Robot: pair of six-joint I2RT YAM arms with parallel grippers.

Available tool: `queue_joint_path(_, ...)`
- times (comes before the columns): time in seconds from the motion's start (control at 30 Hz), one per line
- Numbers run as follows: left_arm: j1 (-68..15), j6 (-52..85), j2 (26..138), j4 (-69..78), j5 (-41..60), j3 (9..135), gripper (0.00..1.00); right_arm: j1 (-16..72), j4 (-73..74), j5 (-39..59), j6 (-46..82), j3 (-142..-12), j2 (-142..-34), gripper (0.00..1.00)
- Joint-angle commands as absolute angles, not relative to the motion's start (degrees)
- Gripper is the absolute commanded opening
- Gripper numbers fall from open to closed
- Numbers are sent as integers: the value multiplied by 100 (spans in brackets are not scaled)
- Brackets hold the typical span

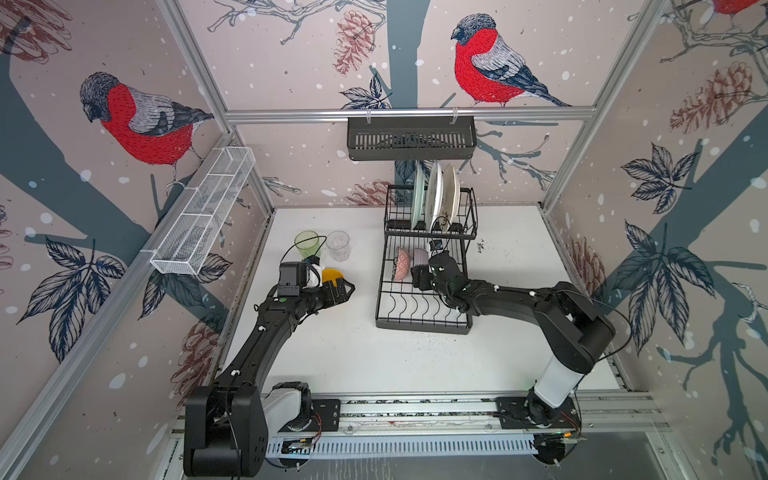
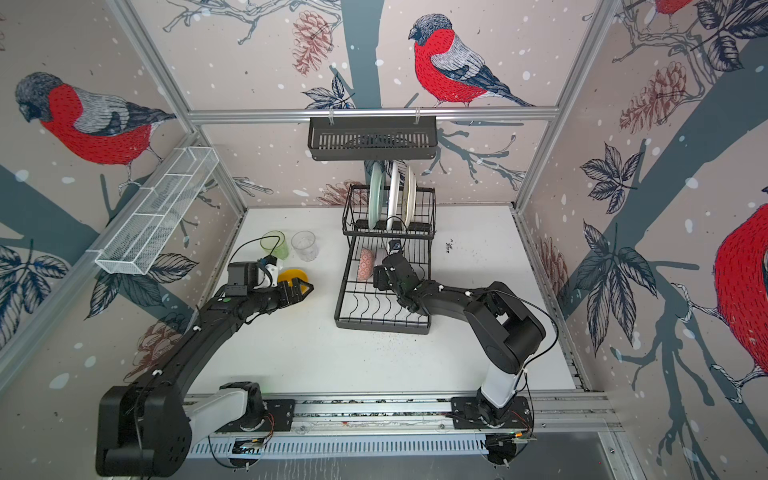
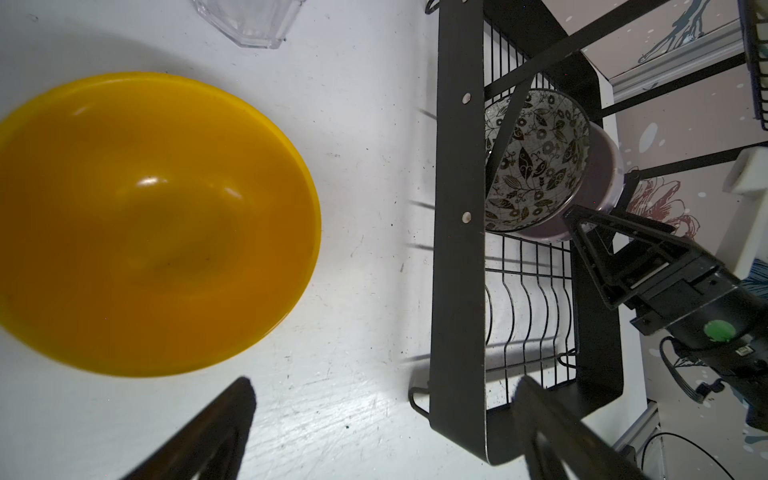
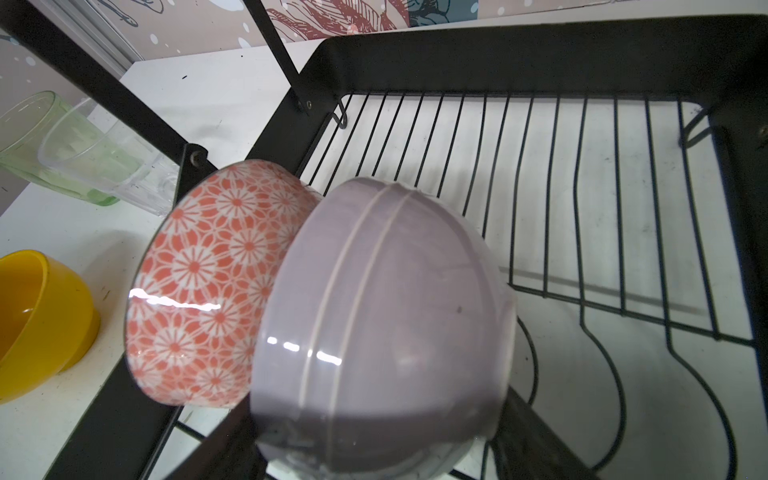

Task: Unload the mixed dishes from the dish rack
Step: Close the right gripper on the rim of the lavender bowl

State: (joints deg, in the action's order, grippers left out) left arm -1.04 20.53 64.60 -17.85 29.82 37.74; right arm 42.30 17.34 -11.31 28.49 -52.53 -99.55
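Lilac bowl (image 4: 382, 316), lower tray of dish rack (image 1: 419, 322), nested against pink bowl (image 4: 203, 282): right gripper (image 1: 420, 266) around it, grip unconfirmed; left gripper (image 1: 338, 289) wide open beside yellow bowl (image 1: 330, 275) on table (image 1: 374, 357).

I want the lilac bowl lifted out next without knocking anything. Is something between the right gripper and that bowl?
Nothing visible stands between them: the right gripper is right at the lilac bowl on the dish rack. The pink bowl leans against the lilac bowl's far side and might shift.
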Motion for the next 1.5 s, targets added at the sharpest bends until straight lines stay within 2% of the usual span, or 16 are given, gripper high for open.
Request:
queue_joint_path(0.0,-101,1947,6443,-1679,3015,3761,97,4236,1855,-1049,2887,-5252,-9994,65)
queue_joint_path(0.6,-101,1941,6447,-1684,3004,3754,97,4345,1795,-1521,2709,-5280,-9930,56)
queue_joint_path(1.07,-99,1943,6451,-1675,3022,3760,97,4586,1583,-2340,2392,-5352,-9855,54)
queue_joint_path(1.47,-98,1943,6425,-1662,3051,3751,97,4632,1582,-2242,2579,-5083,-9417,53)
